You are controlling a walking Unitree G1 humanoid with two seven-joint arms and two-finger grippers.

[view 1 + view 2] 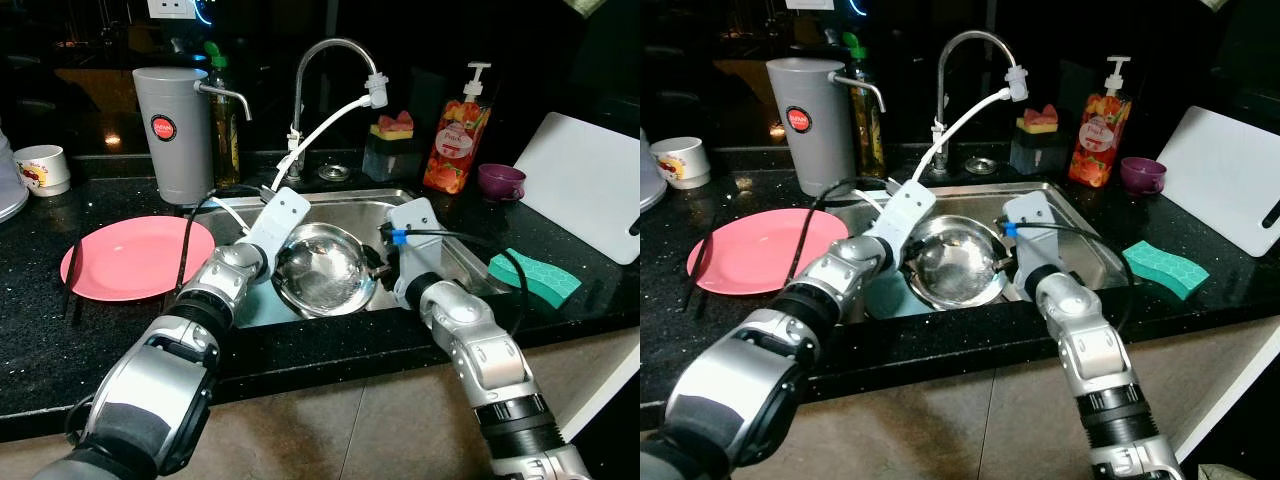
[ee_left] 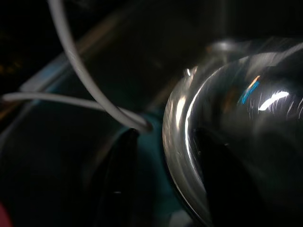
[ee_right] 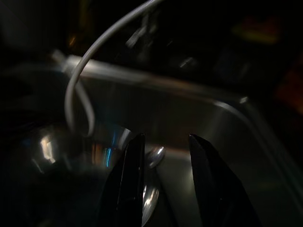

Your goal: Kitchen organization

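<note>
A shiny steel bowl (image 1: 325, 268) sits tilted in the sink (image 1: 445, 245), its inside facing me. Both arms reach into the sink. In the left wrist view my left gripper (image 2: 165, 184) is open and straddles the bowl's rim (image 2: 177, 142), with one finger inside the bowl and one outside. My right gripper (image 3: 163, 179) is open at the bowl's right side, over what look like spoons (image 3: 154, 156) on the sink floor. Something teal (image 1: 885, 295) lies under the bowl's left edge.
A pink plate (image 1: 135, 255) with black chopsticks (image 1: 72, 280) beside it lies on the left counter, behind it a grey canister (image 1: 172, 135) and a white mug (image 1: 42, 168). Faucet (image 1: 335, 60), soap bottle (image 1: 455, 135), purple cup (image 1: 500, 180), green sponge (image 1: 535, 275) and white cutting board (image 1: 585, 195) ring the sink.
</note>
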